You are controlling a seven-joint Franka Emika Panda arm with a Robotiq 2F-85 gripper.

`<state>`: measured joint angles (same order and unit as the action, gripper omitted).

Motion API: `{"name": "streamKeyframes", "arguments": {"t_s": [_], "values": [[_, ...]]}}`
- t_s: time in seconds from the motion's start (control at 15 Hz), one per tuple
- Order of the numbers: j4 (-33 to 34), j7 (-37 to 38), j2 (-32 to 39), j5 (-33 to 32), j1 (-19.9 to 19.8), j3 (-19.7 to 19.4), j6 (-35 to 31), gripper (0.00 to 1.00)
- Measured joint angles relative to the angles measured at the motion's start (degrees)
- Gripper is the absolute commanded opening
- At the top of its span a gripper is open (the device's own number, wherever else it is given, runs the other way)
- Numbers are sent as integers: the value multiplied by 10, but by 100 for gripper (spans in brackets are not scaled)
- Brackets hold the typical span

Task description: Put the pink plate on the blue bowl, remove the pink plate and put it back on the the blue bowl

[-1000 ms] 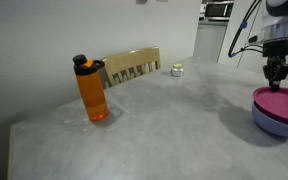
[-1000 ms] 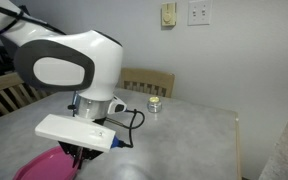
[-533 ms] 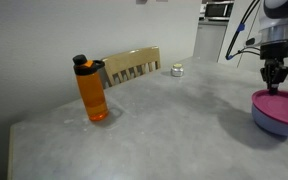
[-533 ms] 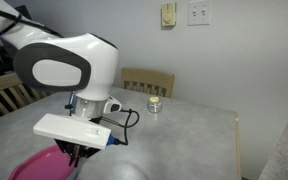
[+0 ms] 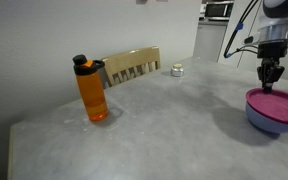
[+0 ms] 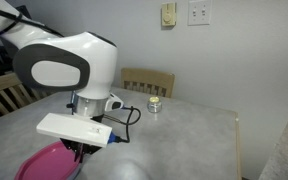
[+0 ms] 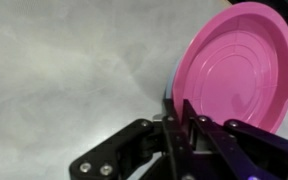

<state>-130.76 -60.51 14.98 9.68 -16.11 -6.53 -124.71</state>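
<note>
The pink plate (image 5: 276,100) lies on the blue bowl (image 5: 269,122) at the right edge of the grey table. It also shows at the bottom left of an exterior view (image 6: 44,162). My gripper (image 5: 271,84) points down at a slant at the plate's far rim. In the wrist view the plate (image 7: 234,70) fills the upper right, with a sliver of the bowl (image 7: 170,88) under its left edge. There my two fingers (image 7: 182,108) are drawn close together at the plate's near rim and seem to pinch it.
An orange bottle with a black cap (image 5: 92,92) stands at the left of the table. A wooden chair (image 5: 132,65) (image 6: 147,82) stands behind the table. A small jar (image 5: 176,70) (image 6: 155,104) sits near the far edge.
My gripper has shifted a little to the left, and the plate and bowl have slid slightly left with it. The bottle and jar have not moved.
</note>
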Motion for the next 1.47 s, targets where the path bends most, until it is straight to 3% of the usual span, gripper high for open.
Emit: {"name": "streamKeyframes", "arguments": {"t_s": [0.53,0.73,0.87,1.33,1.47], "values": [[0,0,0,23,0,0,-14,3],[0,0,0,23,1,2,-14,38],[0,0,0,23,2,2,-14,47],[0,25,0,21,6,1,-35,96],[-2,61,-5,9,7,-4,-65,100]]}}
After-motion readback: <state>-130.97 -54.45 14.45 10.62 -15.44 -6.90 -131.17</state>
